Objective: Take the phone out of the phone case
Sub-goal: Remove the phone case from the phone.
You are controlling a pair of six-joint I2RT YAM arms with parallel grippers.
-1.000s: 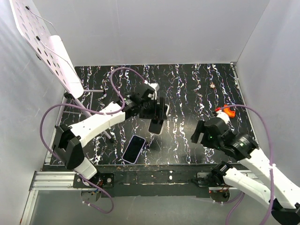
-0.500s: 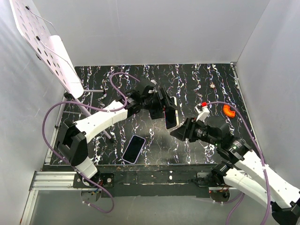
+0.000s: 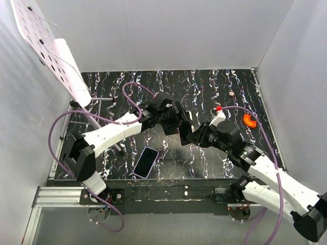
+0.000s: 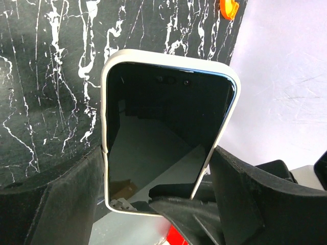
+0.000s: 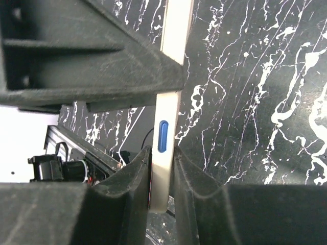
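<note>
The phone (image 4: 168,132), dark screen facing the left wrist camera, sits in a white phone case (image 4: 104,102) and is held up above the table. My left gripper (image 4: 158,163) is shut on the case's two long sides. From the right wrist view the case (image 5: 166,117) shows edge-on, cream with a blue side button. My right gripper (image 5: 162,163) is shut on its lower end, one finger on each face. In the top view the two grippers, left (image 3: 178,120) and right (image 3: 191,137), meet at mid-table and hide most of the phone (image 3: 183,132).
A second phone (image 3: 146,162) in a pale case lies flat near the front edge. An orange object (image 3: 250,120) lies at the right side. A white perforated board (image 3: 48,48) on a stand leans at the back left. White walls enclose the black marbled table (image 3: 214,87).
My right arm swung left from the right side to the phone, and its jaws closed on the lower end. The left gripper carried the phone rightward to meet it.
</note>
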